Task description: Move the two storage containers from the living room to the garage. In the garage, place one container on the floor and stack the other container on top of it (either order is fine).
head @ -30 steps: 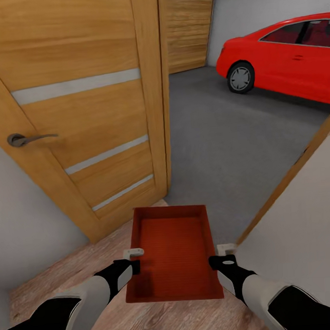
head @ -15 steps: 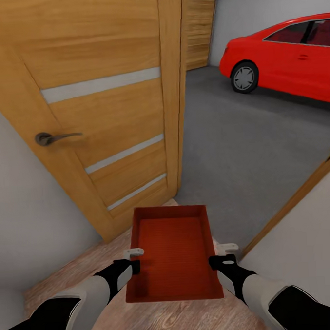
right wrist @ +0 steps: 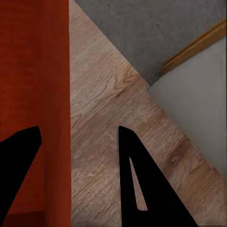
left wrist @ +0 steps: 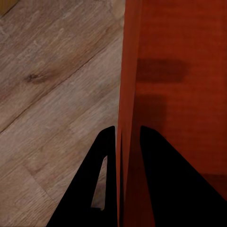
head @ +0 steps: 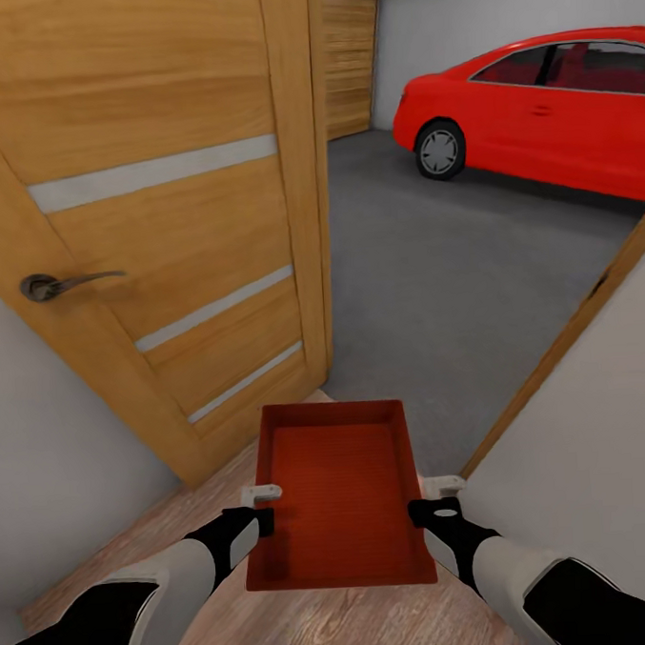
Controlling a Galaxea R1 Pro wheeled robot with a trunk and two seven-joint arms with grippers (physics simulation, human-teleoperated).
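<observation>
**At the garage doorway: swung right, lined up to roll through**

Far ahead of both claws, grey garage floor point(head: 435, 287) and red car point(head: 558, 108), slid leftward across the head view since half a second ago. Same slide for the open wooden door point(head: 164, 227) beyond the left claw point(head: 265, 507). Judged a turn of the camera, squaring up with the opening.

Between the claws, unmoved: orange-red bin point(head: 338, 493), above wood planks point(head: 284, 630), short of the concrete. Left claw pinched tight on one bin wall. Right claw point(head: 438, 499) spread wide astride the opposite wall, not squeezing.

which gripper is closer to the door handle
Left. The left gripper grips the storage container's left wall, on the same side as the door handle. The right gripper is on the container's far side, further from the handle.
</observation>
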